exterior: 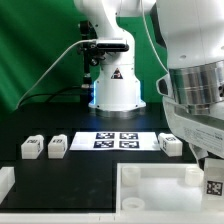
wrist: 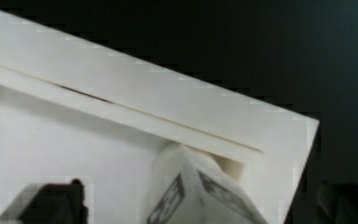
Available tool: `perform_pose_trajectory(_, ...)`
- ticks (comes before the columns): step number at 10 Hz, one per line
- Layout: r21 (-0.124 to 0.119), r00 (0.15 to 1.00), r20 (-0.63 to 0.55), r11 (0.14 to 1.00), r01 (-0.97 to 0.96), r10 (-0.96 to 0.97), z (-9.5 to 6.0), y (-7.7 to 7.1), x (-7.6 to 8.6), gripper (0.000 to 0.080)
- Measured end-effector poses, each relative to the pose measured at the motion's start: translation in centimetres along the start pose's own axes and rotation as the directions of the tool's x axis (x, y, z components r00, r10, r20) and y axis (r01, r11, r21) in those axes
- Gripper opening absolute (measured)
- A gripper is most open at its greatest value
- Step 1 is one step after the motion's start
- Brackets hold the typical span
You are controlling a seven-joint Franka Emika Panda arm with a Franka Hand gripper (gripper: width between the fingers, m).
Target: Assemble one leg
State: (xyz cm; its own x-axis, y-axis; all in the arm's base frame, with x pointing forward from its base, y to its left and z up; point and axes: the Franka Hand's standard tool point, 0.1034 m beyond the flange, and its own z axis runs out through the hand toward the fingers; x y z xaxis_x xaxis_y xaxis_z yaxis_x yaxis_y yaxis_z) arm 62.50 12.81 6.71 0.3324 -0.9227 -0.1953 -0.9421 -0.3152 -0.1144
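Gripper (exterior: 214, 172) sits low at the exterior view's right, above the near right corner of the tray (exterior: 150, 190), and from that side its fingers are mostly hidden behind the arm's own bulk. What does show beneath it is a leg (exterior: 214, 186), its tag facing the camera, right at the tray's corner. In the wrist view two dark fingers show at the frame's lower left and right edges, and a tagged white block, the same leg (wrist: 202, 195), stands against the tray's raised rim (wrist: 158, 110). The jaws are not pinching the leg but standing spread beside it.

Judging by this, the step in hand is seating that leg in the tray's corner recess. Once the leg is gripped, the next move calls for keeping it upright and square to the rim while pressing or turning it home; as it is free, the gripper must first close on it squarely.

Further out, three spare legs rest on the black table: one (exterior: 169, 144) just beside the marker board (exterior: 116, 140) on its right, and two (exterior: 57, 147) (exterior: 32, 148) just to its left, near each other
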Motion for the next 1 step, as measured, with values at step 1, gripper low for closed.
perform_pose_trajectory(1,0.000,1.000,0.000,1.000,0.000,0.000,0.00,0.00,0.00,0.0649)
